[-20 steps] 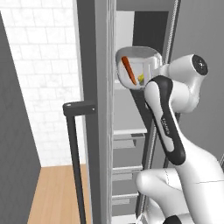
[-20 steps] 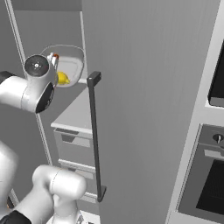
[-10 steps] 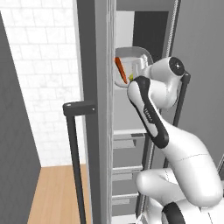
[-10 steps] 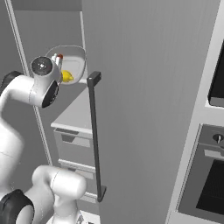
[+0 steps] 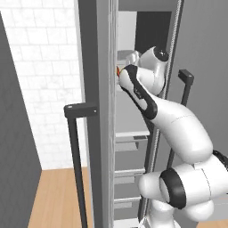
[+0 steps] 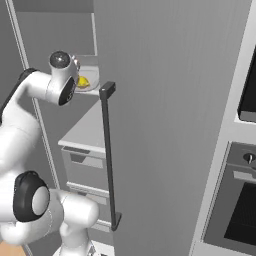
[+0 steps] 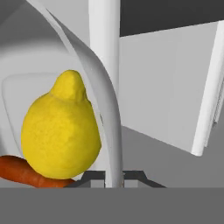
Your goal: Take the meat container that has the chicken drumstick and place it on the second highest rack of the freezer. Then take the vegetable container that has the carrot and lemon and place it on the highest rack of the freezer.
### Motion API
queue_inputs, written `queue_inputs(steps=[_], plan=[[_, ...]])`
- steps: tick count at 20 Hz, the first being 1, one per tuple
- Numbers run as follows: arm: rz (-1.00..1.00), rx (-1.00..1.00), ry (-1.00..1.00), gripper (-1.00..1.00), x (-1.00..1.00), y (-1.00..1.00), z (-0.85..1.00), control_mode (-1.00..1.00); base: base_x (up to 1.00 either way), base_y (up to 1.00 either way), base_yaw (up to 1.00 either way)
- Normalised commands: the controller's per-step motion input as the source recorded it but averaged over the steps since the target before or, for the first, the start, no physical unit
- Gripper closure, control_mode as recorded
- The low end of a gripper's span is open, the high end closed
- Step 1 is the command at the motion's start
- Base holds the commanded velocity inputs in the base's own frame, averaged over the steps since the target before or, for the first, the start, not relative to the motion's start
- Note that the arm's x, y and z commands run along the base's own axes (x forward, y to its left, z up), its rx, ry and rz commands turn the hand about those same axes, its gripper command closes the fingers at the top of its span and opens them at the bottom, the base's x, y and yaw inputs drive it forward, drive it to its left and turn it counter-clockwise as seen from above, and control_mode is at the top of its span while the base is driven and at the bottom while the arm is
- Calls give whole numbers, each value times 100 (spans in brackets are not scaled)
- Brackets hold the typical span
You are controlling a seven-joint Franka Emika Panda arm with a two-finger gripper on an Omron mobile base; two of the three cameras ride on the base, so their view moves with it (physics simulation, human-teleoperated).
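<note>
now the claw is pinched shut on the rim of the vegetable container, with lemon and carrot inside the freezer.

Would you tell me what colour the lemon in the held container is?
Bright yellow; the lemon shows best in the hand view.

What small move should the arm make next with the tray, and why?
Probably ease the clear vegetable tray further in over the white shelf, then lower it. The hand is pinched on the tray's rim, the round yellow lemon and the orange carrot lie inside, and the grey freezer stands open.
</note>
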Motion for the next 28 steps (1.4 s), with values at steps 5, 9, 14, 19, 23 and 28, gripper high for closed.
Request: queue_inputs(steps=[5, 9, 14, 19, 23, 28], plan=[[-13, -1, 4, 100, 59, 6, 0, -100, 0, 0, 0], [-11, 0, 0, 100, 50, 15, 0, -100, 0, 0, 0], [-3, 0, 0, 100, 46, 5, 0, -100, 0, 0, 0], [0, 0, 0, 100, 41, 0, 0, -100, 0, 0, 0], [0, 1, 0, -100, 44, 0, 0, -100, 0, 0, 0], [0, 1, 0, -100, 64, 0, 0, -100, 0, 0, 0]])
